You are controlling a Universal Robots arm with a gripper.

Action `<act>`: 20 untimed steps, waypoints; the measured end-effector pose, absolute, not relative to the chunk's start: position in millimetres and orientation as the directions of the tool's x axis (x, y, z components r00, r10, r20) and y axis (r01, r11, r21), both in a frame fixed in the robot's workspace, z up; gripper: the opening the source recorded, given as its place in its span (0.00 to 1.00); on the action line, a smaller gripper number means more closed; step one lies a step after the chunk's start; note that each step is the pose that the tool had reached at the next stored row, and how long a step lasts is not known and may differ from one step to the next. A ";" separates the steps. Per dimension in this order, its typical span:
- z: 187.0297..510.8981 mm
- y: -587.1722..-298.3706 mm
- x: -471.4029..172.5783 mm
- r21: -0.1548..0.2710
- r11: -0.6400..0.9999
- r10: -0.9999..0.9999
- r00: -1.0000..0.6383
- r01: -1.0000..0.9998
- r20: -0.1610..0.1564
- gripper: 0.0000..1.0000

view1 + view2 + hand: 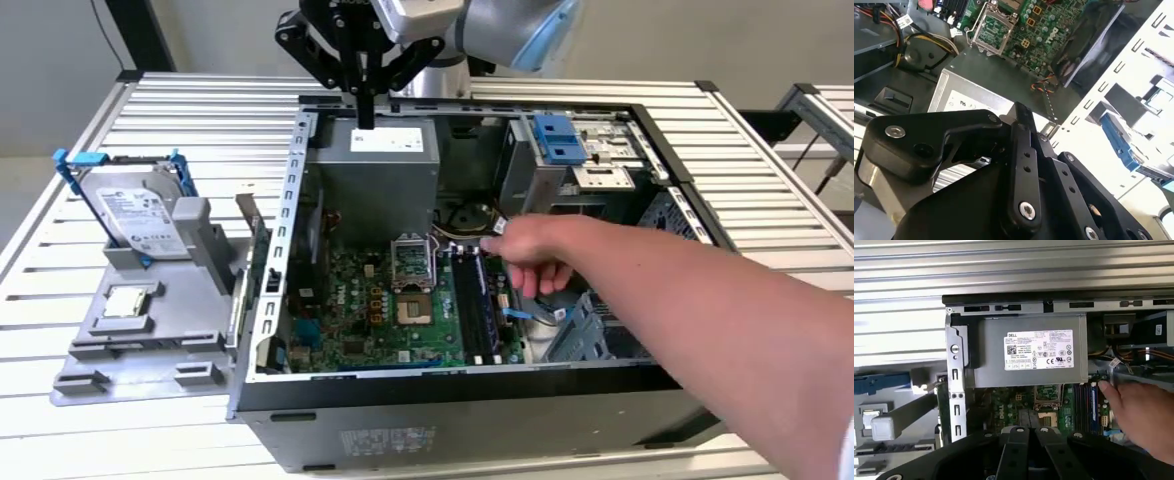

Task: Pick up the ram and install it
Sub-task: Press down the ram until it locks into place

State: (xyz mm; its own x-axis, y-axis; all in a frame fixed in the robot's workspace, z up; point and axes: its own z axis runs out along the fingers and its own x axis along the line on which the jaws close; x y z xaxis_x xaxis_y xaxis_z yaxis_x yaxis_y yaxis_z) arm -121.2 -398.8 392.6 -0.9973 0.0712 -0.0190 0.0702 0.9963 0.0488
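Exterior view puts your hand (363, 112) just above the power supply (380, 165) inside the open computer case (441, 410), clenched tight. The ram (478, 300) stands in the slots of the motherboard (354, 300), which lies just beside the power supply, off toward the exterior view's right of the supply's corner. A person's arm (694, 310) reaches into the case, fingertips (518, 268) at the end of the ram nearest the power supply. Well apart from the power supply, outside the case on the bench (200, 110), a hard drive (140, 215) stands in a grey holder (134, 340).
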 end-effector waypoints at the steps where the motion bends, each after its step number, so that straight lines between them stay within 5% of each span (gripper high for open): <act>1: 392.6 -398.8 -121.2 0.049 0.996 0.071 -0.997 0.070 -0.019 0.00; 20: 392.6 -398.8 -121.3 0.049 0.996 0.071 -0.997 0.070 -0.019 0.00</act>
